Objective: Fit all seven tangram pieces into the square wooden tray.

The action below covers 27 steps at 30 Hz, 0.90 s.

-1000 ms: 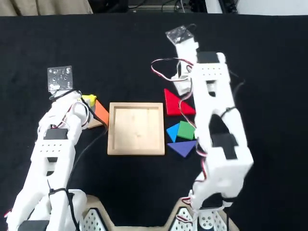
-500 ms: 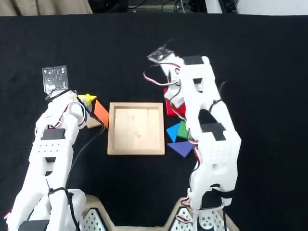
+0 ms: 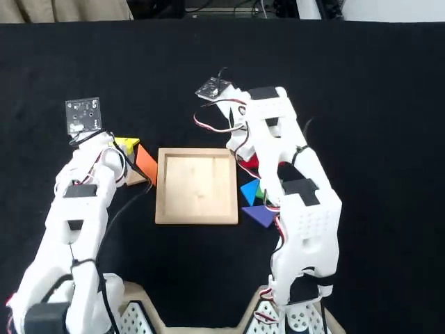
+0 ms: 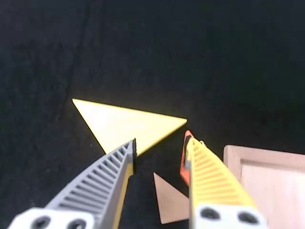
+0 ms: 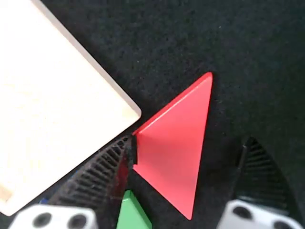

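Two open grippers are what we see: the right gripper (image 5: pixel 187 143) has its jaws spread wide astride the red triangle (image 5: pixel 176 148), just beside a corner of the bare square wooden tray (image 3: pixel 197 152); the left gripper (image 4: pixel 160 142) gapes above the yellow triangle (image 4: pixel 126 125) on the tray's other side, holding nothing.

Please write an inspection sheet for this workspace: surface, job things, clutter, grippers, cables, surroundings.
surface: black cloth.
job's things: wooden tray empty; yellow triangle, orange piece, tan piece on its left; red triangle, blue piece, green piece, purple piece on its right.
clutter: nothing seen.
grippers: left gripper open at yellow triangle; right gripper open astride red triangle.
cables: wires on right arm; black cable by left arm.
surroundings: curtain at far edge.
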{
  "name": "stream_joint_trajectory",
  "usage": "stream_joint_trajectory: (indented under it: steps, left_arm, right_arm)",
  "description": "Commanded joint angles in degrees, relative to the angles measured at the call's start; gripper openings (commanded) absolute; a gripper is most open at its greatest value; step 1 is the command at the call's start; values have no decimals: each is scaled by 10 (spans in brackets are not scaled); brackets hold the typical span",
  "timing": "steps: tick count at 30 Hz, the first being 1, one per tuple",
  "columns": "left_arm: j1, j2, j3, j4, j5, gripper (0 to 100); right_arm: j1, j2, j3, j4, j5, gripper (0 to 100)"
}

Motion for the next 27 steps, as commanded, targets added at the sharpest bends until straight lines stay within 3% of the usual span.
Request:
stream_joint_trajectory:
  steps: [1, 21, 23, 27]
  left_arm:
    - [-8, 20, -45, -9, -2, 180]
    - [-8, 18, -44, -9, -2, 180]
    - [-8, 18, -44, -9, -2, 180]
    - [-8, 18, -45, -9, -2, 180]
  right_arm:
    - [6, -2, 18, -11, 2, 329]
    - [6, -3, 45, 51, 18, 328]
    - [7, -3, 45, 51, 19, 290]
    - [13, -5, 36, 50, 18, 95]
